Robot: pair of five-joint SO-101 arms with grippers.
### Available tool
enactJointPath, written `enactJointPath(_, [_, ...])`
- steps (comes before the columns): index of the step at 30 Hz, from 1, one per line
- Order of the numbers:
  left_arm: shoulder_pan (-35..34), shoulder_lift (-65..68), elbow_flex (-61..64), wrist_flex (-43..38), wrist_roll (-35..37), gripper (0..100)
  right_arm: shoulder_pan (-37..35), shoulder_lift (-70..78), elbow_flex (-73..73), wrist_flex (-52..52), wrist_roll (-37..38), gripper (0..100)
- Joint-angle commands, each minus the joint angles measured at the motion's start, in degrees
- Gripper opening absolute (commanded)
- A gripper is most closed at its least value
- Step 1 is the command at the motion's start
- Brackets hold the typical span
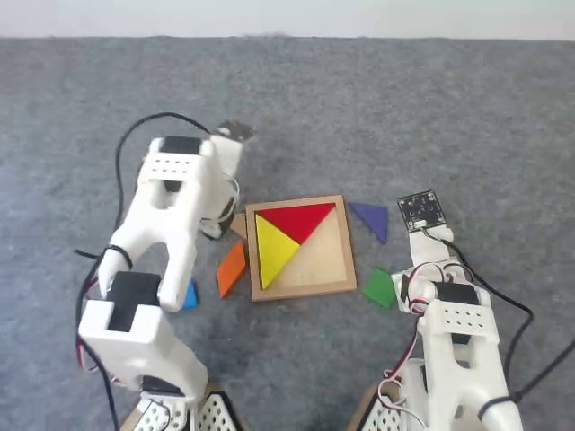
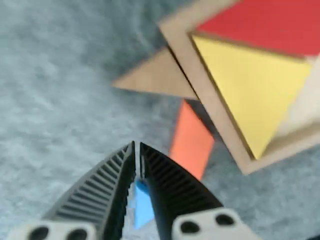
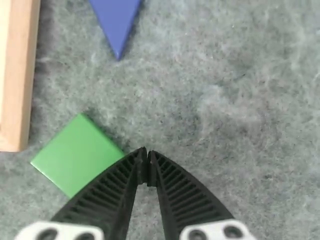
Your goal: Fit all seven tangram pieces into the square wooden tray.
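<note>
Right hand [image 3: 146, 152]: pressed together, holding nothing, tips over bare surface just beside the green square [image 3: 75, 155], toward the near right of the surface. Left hand [image 2: 137, 147]: also pressed together and empty, toward the near left, with a light blue piece [image 2: 142, 207] showing beneath it. Orange parallelogram [image 2: 192, 142] lies a little farther out, just beside the left wall of the square wooden tray [image 1: 348, 251], which sits mid-surface. In the tray: yellow triangle [image 1: 274, 247] against the left wall and red triangle [image 1: 296, 220] along the far wall, their edges meeting; the near-right half is bare wood. Plain wooden triangle [image 2: 152, 80] touches the tray's far left corner from outside. Dark blue triangle [image 3: 116, 17] lies off the far right corner, apart from the tray. Count: two in, five out. Judgement: a pick comes next, most likely by the left hand. Spread the hand first and centre it over a loose piece. Turn the wrist so the pads meet its sides, not corners, then descend until the tips reach the surface and close. The piece looks thin and flat and may tilt or slide, so close slowly.
</note>
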Motion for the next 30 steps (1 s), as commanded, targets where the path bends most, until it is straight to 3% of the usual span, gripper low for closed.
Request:
enactJointPath(1, [2.5, -1.3, 3.5, -1.0, -1.1, 2, -0.3, -1.5, -0.4, -0.8, 0.4, 0.8])
enactJointPath(5, [4.1, -7.5, 12.5, -7.8, -3.6, 1, -0.3, -1.5, -0.4, -0.8, 0.4, 0.8])
enactJointPath(9, [4.5, -24.5, 24.7, -15.3, -5.5, 2, -0.3, -1.5, -0.4, -0.8, 0.4, 0.8])
enactJointPath(16, [6.7, -48.1, 35.8, -16.7, -8.0, 3, -0.3, -1.5, -0.4, -0.8, 0.4, 0.8])
enactJointPath(21, [7.4, -42.7, 36.5, -12.7, -9.8, 22, -0.3, -1.5, -0.4, -0.8, 0.4, 0.8])
enactJointPath(24, [7.3, -36.4, 36.5, -13.3, -14.6, 20, -0.3, -1.5, -0.4, -0.8, 0.4, 0.8])
enactJointPath(30, [5.1, -28.0, 34.9, -18.8, -15.2, 20, -0.3, -1.5, -0.4, -0.8, 0.4, 0.8])
